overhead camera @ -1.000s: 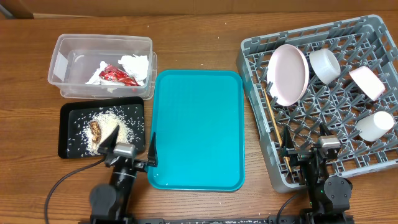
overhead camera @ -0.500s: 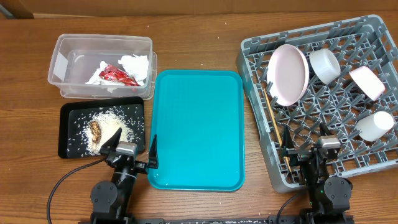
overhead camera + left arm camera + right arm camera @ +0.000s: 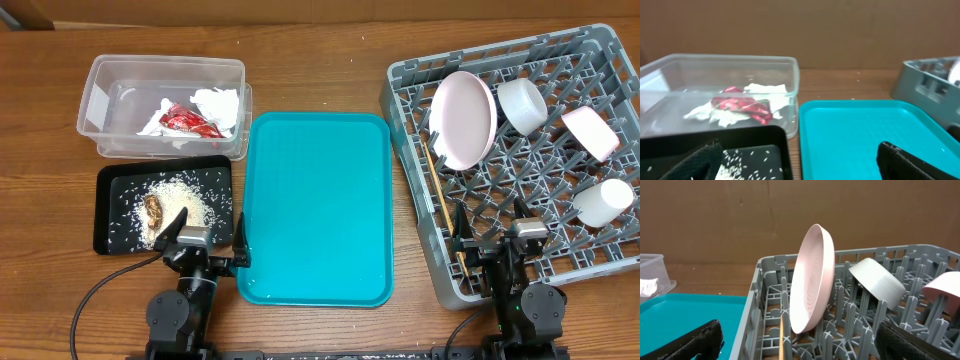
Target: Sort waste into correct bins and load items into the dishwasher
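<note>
Up at ten o'clock on the wooden surface: the clear plastic tub, with crumpled white napkins and a red crinkled wrapper bunched toward its three o'clock end, wrapper lying against the paper. Just beside the tub's six o'clock wall, at eight o'clock: the flat black tray, carrying a heap of pale rice grains, strays scattered all across it, and a small brown food scrap at the heap's nine o'clock side. Dead centre, the teal tray.

Filling the three o'clock side, the grey dish rack. Inside it, a large white plate up on edge among the pegs toward eleven o'clock. Just beside that at twelve, a small white bowl, tilted. Another small dish at two, and a white cup on its side at four. Along the rack's nine o'clock side, thin wooden chopsticks, running from under the plate toward six.

Down at seven o'clock, left gripper, spread wide and empty, one finger over the black tray's near corner, the other at the teal tray's edge. At five o'clock, right gripper, likewise wide and empty, over the rack's near edge, close to the near end of the chopsticks.
</note>
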Robot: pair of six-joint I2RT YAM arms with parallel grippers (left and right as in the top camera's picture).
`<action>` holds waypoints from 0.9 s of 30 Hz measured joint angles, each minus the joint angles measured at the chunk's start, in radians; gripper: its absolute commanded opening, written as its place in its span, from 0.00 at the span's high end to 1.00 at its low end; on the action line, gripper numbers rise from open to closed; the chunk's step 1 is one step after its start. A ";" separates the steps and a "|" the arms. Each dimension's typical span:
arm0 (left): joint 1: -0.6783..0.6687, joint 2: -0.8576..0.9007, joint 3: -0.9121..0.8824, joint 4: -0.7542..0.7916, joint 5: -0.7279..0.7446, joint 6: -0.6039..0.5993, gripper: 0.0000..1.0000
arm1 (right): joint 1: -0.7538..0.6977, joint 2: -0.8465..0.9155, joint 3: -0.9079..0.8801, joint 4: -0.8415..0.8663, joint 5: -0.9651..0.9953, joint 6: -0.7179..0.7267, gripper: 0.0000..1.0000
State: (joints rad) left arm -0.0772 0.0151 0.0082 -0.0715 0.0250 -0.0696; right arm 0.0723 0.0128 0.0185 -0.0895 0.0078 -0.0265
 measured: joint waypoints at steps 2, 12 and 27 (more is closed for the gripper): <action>0.000 0.000 0.000 -0.001 -0.024 -0.024 0.00 | 0.000 0.000 0.000 0.000 0.000 0.000 0.00; 0.000 0.000 0.000 -0.004 -0.060 -0.060 0.00 | 0.000 0.000 0.000 0.000 0.000 0.000 0.00; 0.000 0.000 0.000 -0.004 -0.064 -0.063 0.00 | 0.000 0.000 0.000 0.000 0.000 0.000 0.00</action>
State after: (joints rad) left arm -0.0772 0.0151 0.0082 -0.0753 -0.0387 -0.1322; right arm 0.0723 0.0128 0.0185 -0.0895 0.0078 -0.0261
